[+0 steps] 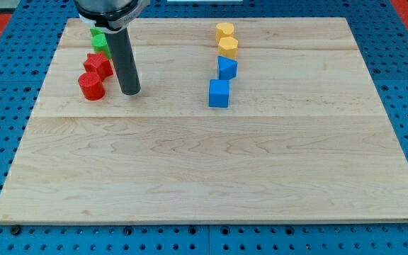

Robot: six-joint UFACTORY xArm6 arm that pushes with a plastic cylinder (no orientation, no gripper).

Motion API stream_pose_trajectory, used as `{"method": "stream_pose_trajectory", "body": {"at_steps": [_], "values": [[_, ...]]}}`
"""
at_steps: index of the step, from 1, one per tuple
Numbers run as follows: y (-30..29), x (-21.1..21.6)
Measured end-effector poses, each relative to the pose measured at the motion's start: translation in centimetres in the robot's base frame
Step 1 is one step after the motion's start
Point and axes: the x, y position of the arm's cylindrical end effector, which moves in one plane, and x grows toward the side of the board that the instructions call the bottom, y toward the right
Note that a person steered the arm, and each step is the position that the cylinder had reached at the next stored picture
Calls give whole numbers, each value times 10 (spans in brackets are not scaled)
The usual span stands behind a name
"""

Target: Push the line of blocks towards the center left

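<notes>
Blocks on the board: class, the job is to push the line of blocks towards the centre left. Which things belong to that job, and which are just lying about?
Belongs to the job:
- upper yellow block
- lower yellow block
- blue wedge-like block
- blue cube
- my tip, left of the line

Lying about:
- green block
- red star-like block
- red cylinder

One camera looks steeply down over the whole wooden board (211, 163).

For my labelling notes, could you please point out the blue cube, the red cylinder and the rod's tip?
blue cube (219, 93): camera view, front face.
red cylinder (91, 86): camera view, curved side.
my tip (130, 92): camera view, the rod's very end.
</notes>
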Motion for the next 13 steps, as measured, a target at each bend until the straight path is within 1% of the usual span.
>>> {"method": "stream_pose_trajectory", "body": {"at_steps": [4,5,7,8,9,10,11,12,13], "values": [[-3,4],[-4,30],[-28,97],[-56,77],[-109,32],[-149,-21],[-148,-104],[-135,-175],[-106,-197]]}}
